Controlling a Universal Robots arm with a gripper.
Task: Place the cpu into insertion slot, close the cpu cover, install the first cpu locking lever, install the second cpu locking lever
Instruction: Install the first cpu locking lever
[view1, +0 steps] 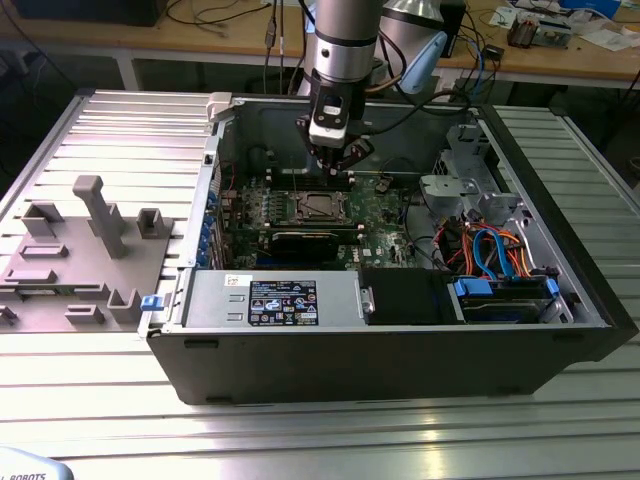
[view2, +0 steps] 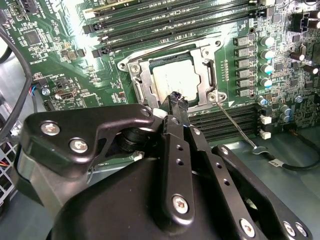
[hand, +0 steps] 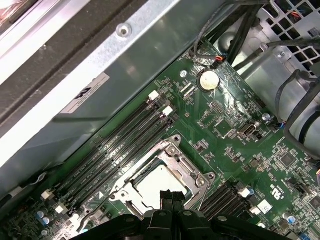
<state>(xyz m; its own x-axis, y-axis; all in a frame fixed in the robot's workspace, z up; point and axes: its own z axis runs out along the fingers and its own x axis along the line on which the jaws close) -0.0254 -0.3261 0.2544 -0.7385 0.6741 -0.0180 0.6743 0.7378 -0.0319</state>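
Hand (view2: 177, 102) sits closest to the lens in the second wrist view: the two black fingers are pressed together with nothing between them, so you're closed and empty. The tips are over the near edge of the cpu cover (view2: 145, 82); I can't tell if they touch it or hover just above.

The cpu (view2: 174, 80) is already seated in the insertion slot (view2: 134, 67), silver top showing through the cover's window. The cover looks flat down over it.

What matters for you is the thin wire locking lever (view2: 235, 125). It starts at the socket corner just beside your fingertips, and its long axis runs diagonally away from the socket, across the memory slots (view2: 230, 117) toward the bare case floor. My read is that it's unlatched. A second wire (view2: 170, 44) runs along the socket's far edge; I can't tell if it's hooked.

In the exterior view the hand hangs straight down inside the open computer case (view1: 400, 350), right over the socket on the green motherboard (view1: 385, 215).
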